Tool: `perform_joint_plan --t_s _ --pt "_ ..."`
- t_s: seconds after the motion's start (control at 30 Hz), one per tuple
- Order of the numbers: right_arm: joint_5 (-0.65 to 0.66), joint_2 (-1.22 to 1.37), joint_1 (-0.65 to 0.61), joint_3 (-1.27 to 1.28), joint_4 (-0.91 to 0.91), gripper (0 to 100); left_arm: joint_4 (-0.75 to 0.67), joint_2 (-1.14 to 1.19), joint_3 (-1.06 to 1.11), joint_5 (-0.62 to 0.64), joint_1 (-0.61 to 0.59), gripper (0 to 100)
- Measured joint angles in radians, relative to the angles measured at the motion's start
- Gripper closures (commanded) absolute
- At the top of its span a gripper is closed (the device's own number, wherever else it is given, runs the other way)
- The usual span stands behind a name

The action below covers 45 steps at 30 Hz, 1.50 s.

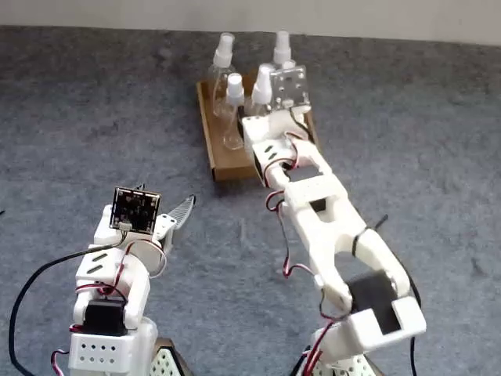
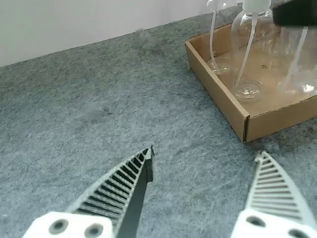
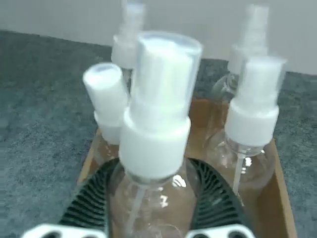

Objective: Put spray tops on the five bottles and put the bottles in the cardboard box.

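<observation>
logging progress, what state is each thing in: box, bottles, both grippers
brown cardboard box: open top, bottles standing inside
clear plastic bottle between the right arm's fingers: upright, white spray top on, gripped
other four clear bottles: upright, spray tops on
right gripper: shut on that bottle
left gripper: open, empty

The left gripper (image 2: 205, 151) hangs over the grey table (image 2: 89, 99), its jaws spread wide with bare table between them. The cardboard box (image 2: 220, 96) lies on the table beyond the gripper, its near corner close to it but apart. Clear bottles (image 2: 250, 44) stand upright inside the box, dip tubes showing.
</observation>
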Motion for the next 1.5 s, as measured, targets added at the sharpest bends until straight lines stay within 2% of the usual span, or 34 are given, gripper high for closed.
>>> perform_joint_plan --t_s 0.43,0.63,1.0,1.2,1.5 --pt "0.0 0.026 0.003 0.0 0.0 99.5 0.0 0.0 0.0 0.0 0.0 75" --pt "0.0 0.084 0.002 0.015 -0.087 99.5 0.0 0.0 0.0 0.0 0.0 75" --pt "0.003 0.095 0.002 0.051 -0.107 99.2 0.0 0.0 0.0 0.0 0.0 75" --pt "0.04 0.095 -0.005 0.052 -0.112 87.8 0.0 0.0 0.0 0.0 0.0 75" --pt "0.057 0.094 -0.006 0.052 -0.112 83.6 0.0 0.0 0.0 0.0 0.0 75"
